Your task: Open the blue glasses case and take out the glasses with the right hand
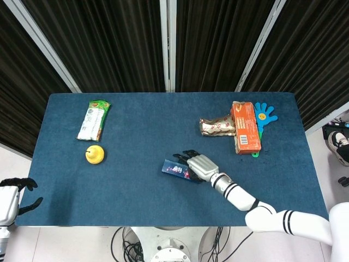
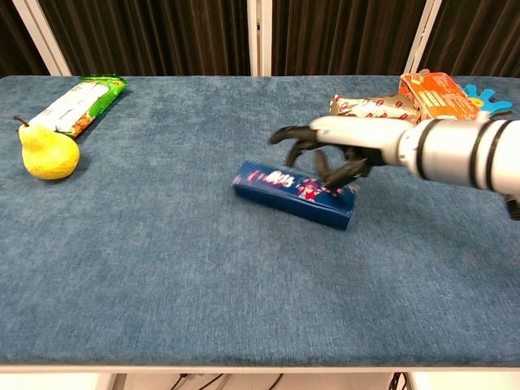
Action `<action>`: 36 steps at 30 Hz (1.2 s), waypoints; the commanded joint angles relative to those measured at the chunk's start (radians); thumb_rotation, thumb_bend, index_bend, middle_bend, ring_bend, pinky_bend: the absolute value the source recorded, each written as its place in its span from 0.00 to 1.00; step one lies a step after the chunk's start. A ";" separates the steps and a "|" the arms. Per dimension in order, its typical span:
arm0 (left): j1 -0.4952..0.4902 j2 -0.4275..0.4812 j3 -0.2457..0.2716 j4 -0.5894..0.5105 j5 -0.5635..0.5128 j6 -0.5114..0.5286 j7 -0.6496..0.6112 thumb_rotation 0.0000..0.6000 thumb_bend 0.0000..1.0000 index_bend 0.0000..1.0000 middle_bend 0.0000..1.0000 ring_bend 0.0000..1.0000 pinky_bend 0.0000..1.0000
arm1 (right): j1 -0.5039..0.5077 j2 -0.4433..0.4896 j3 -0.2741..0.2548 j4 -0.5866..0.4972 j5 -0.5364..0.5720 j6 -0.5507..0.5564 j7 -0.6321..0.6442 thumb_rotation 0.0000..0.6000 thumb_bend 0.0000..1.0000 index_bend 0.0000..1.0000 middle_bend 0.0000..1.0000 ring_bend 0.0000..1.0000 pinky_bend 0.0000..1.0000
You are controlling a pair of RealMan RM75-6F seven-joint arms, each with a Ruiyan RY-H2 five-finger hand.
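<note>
The blue glasses case [image 1: 173,168] [image 2: 284,192] lies closed, crosswise near the table's middle, with its long side towards me. My right hand [image 1: 197,164] [image 2: 325,151] arches over the case's right end with fingers spread and curved; the fingertips reach down to its top and far side. Nothing is lifted, and the glasses themselves are hidden inside. My left hand [image 1: 12,196] hangs off the table's near left corner, fingers apart and holding nothing; only the head view shows it.
A yellow pear [image 1: 95,154] [image 2: 47,151] and a green-white snack packet [image 1: 93,119] [image 2: 77,104] lie at the left. At the far right are a gold wrapper [image 1: 217,126] [image 2: 370,108], an orange box [image 1: 245,127] [image 2: 437,91] and a blue hand-shaped toy [image 1: 264,115].
</note>
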 commanded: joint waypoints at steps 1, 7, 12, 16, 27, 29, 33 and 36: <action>0.000 0.000 0.000 0.001 0.001 0.000 -0.003 1.00 0.17 0.51 0.54 0.42 0.36 | 0.020 -0.010 -0.012 -0.039 0.000 -0.003 -0.023 1.00 0.95 0.00 0.21 0.00 0.00; 0.000 0.001 0.001 0.005 0.004 0.001 -0.010 1.00 0.17 0.51 0.54 0.42 0.37 | 0.012 0.031 -0.040 -0.086 -0.025 0.043 -0.048 1.00 0.73 0.00 0.21 0.00 0.00; -0.001 0.001 0.002 0.003 0.006 0.000 -0.009 1.00 0.17 0.51 0.54 0.42 0.37 | 0.001 0.043 -0.053 -0.058 -0.066 0.108 -0.077 1.00 0.28 0.00 0.20 0.00 0.00; -0.002 0.002 0.001 0.001 0.002 -0.002 -0.003 1.00 0.17 0.51 0.54 0.42 0.37 | 0.008 0.049 -0.075 -0.046 -0.080 0.101 -0.094 1.00 0.19 0.03 0.19 0.00 0.00; -0.001 0.002 0.001 0.003 0.004 -0.001 -0.008 1.00 0.17 0.51 0.54 0.42 0.37 | 0.035 0.034 -0.089 -0.035 -0.067 0.084 -0.115 1.00 0.30 0.10 0.19 0.00 0.00; -0.001 0.002 0.001 0.003 0.004 -0.001 -0.009 1.00 0.17 0.51 0.54 0.42 0.36 | 0.040 0.030 -0.089 -0.031 -0.062 0.081 -0.116 1.00 0.32 0.11 0.20 0.00 0.00; -0.001 0.002 0.001 0.003 0.005 -0.001 -0.011 1.00 0.17 0.51 0.54 0.42 0.36 | 0.047 0.021 -0.090 -0.026 -0.057 0.081 -0.117 1.00 0.33 0.12 0.20 0.00 0.00; -0.002 0.002 0.001 0.003 0.005 -0.001 -0.011 1.00 0.17 0.51 0.54 0.42 0.36 | 0.051 0.016 -0.092 -0.020 -0.051 0.081 -0.120 1.00 0.34 0.13 0.21 0.00 0.00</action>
